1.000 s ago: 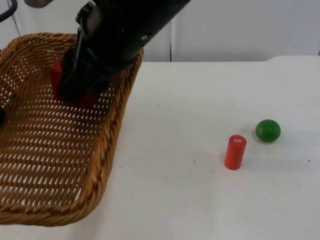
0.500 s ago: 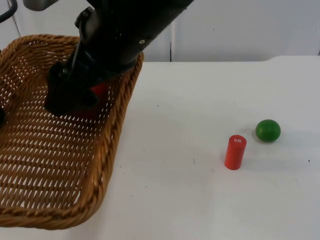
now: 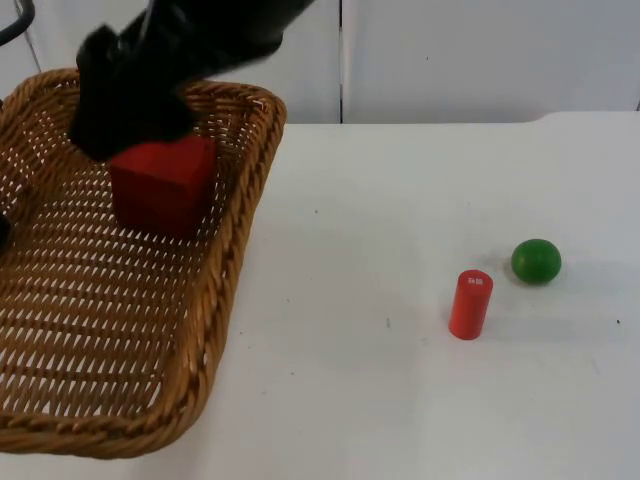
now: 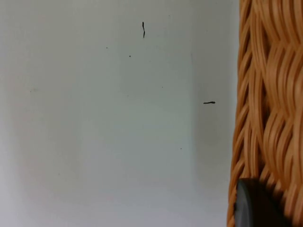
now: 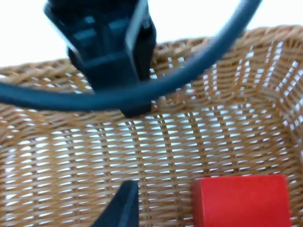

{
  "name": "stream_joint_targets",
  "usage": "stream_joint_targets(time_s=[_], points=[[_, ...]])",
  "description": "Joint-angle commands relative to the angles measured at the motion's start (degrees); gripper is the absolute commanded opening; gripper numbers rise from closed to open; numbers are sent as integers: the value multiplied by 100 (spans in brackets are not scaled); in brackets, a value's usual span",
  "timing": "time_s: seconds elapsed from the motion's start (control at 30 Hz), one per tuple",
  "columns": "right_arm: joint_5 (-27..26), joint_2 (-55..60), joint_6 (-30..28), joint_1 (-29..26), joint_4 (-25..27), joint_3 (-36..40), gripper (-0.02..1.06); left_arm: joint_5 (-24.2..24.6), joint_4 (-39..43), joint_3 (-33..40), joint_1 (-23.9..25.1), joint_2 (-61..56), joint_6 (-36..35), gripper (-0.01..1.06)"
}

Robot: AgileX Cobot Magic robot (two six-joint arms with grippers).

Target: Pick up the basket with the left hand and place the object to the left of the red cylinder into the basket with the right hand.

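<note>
Overhead, one woven wicker basket (image 3: 120, 330) holds one red block (image 3: 163, 183); the right gripper (image 3: 125, 105) hovers above it, fingers apart and empty. One red cylinder (image 3: 470, 304) and one green ball (image 3: 536, 260) stand on the white table (image 3: 400, 400). At the left wrist, the left gripper (image 4: 258, 205) is clamped on the basket rim. At the right wrist, the block lies on the weave

The black right gripper (image 3: 125, 120) has let go and lifted up and back. The red square block (image 3: 162, 183) now sits uncovered in the woven wicker basket (image 3: 225, 300).
</note>
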Motion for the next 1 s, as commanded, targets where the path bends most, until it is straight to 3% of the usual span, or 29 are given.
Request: stream_joint_targets(time_s=[0.0, 0.2, 0.67, 0.83, 0.97], points=[[172, -234, 9, 16, -67, -52, 105, 45, -214, -4, 20, -100, 9, 0], [703, -717, 150, 8, -436, -39, 105, 34, -204, -4, 20, -100, 9, 0], [1783, -973, 497, -328, -529, -39, 105, 34, -201, -4, 20, -100, 47, 0], [2161, -1046, 485, -865, 93, -24, 105, 34, -201, -4, 20, -100, 47, 0], [1991, -1290, 462, -1092, 100, 323, 105, 19, -212, -4, 20, -100, 47, 0]])
